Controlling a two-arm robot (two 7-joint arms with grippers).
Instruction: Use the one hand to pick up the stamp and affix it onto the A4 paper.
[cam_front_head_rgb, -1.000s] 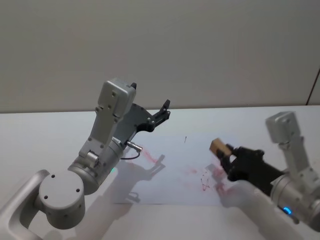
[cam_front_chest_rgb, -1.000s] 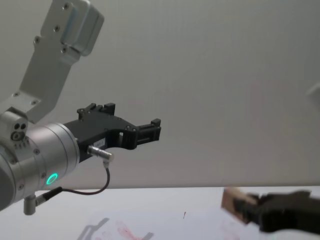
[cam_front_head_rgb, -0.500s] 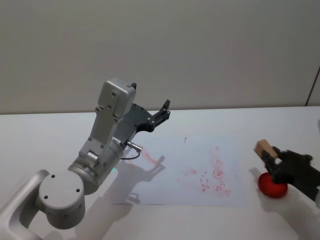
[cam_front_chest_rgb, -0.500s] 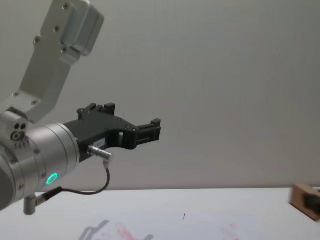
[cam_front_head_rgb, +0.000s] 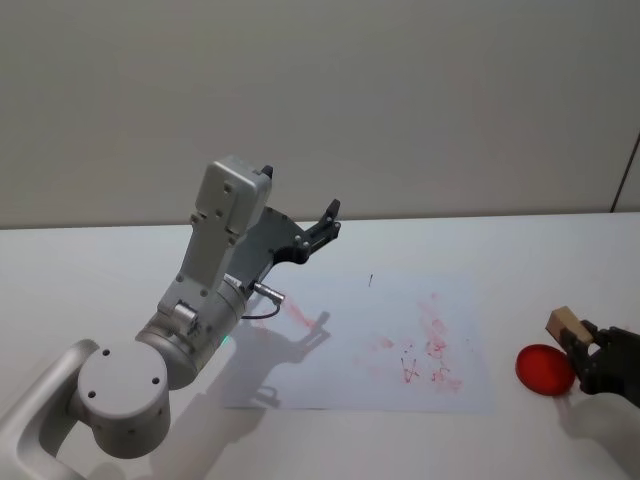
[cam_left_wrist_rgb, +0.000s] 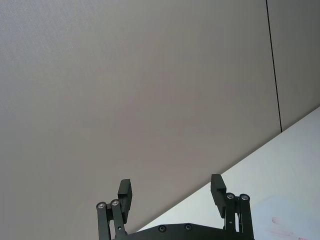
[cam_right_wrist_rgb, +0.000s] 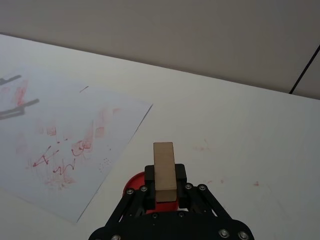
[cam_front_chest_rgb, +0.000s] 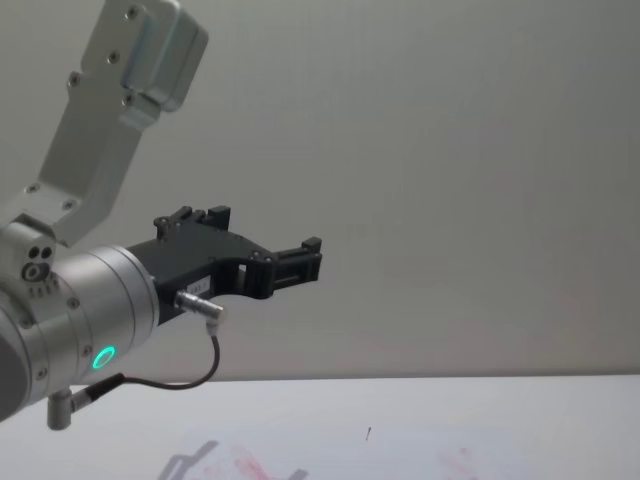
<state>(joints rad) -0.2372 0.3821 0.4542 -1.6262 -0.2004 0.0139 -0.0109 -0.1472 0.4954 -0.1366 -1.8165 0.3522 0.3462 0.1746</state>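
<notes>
Right gripper (cam_right_wrist_rgb: 165, 191) clamps stamp (cam_right_wrist_rgb: 164, 170) over red ink pad (cam_front_head_rgb: 544, 369)

A plain white table (cam_front_head_rgb: 480, 235) carries the A4 paper (cam_front_head_rgb: 330, 370), lying flat and smeared with red ink marks plus a tiny black mark near its far edge. Just beside the paper's right edge, apart from it, sits a round red ink pad (cam_front_head_rgb: 543, 369)

Left gripper (cam_front_head_rgb: 330, 212) raised, jaws apart.
</notes>
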